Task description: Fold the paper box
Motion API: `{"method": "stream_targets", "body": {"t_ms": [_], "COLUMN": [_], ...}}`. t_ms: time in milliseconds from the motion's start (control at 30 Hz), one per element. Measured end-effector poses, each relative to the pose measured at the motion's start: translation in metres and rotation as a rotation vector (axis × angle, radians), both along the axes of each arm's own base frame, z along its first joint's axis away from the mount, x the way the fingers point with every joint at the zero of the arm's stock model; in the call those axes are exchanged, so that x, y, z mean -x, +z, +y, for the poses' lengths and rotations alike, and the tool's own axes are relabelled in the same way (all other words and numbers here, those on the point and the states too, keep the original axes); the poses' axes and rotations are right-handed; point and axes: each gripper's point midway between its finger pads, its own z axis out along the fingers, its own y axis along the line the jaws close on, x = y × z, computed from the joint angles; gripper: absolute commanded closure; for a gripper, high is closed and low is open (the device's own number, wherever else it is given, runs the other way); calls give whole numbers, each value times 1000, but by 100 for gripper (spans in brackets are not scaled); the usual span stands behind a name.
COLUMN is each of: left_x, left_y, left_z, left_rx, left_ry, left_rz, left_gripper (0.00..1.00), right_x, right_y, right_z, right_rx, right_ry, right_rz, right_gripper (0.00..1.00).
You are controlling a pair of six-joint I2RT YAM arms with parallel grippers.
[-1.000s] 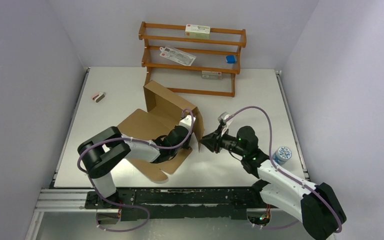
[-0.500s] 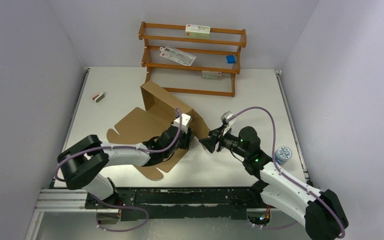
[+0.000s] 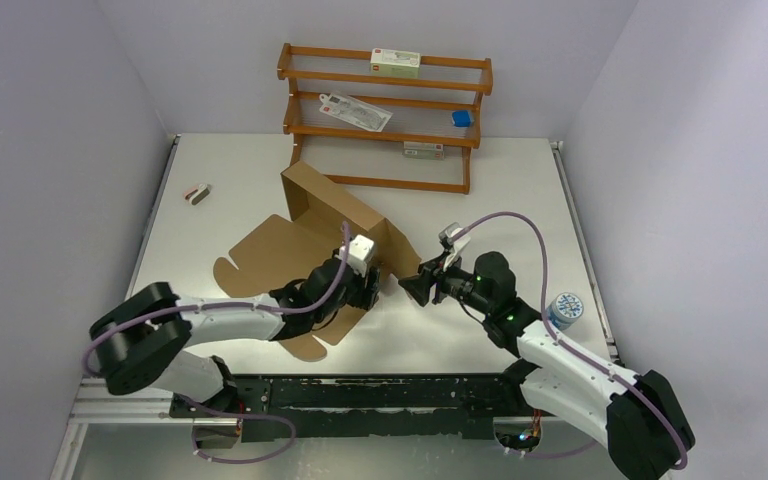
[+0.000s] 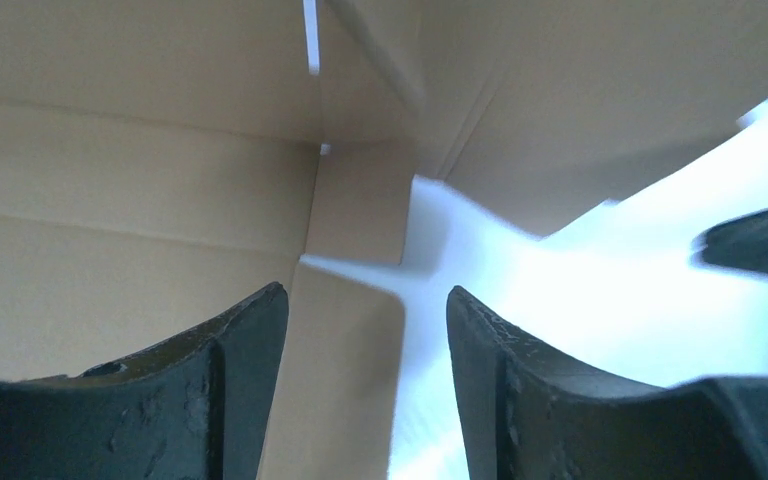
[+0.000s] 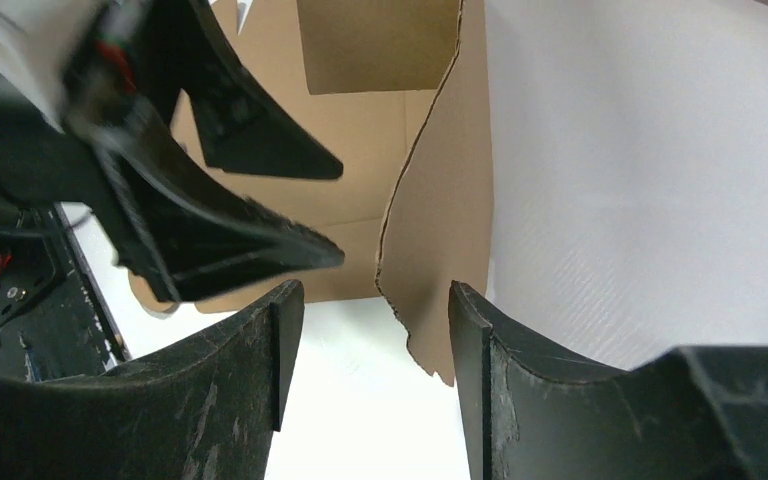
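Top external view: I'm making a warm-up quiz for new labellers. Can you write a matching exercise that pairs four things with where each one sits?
Things
1. paper box
2. wooden rack
3. round blue-and-white item
4. small red-and-grey item

Places
A. near the right edge of the table
B. far edge, against the back wall
C. far left, close to the left wall
D. middle, partly folded up

Pairs: 1-D, 2-B, 3-A, 4-C
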Motion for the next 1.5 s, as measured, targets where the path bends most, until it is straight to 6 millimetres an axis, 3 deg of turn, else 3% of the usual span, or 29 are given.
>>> {"method": "stream_targets", "body": {"t_ms": [167,267,800,1100,1500], "left_x": [12,16,-27,-49,-48], "left_y": [-60,-78,-79,-78,-83], "left_z": [8,7,5,14,6], "left_rx": [-134,-178,-199,-140,-8], "left_ry": [-40,-60,84,138,117], "left_rz": [31,14,-202,-202,-131], "left_gripper": [30,29,34,63,77], "right_x": [-1,-1,-3,-2,6], "right_y": [-1,-2,0,-2,3], "right_z": [1,1,5,5,10], "right_rx": [-3,-3,-13,-10,0], "right_ry": [0,0,11,17,89], "right_rz": [5,7,-4,0,-22], "right_gripper": [41,41,40,41,30]}}
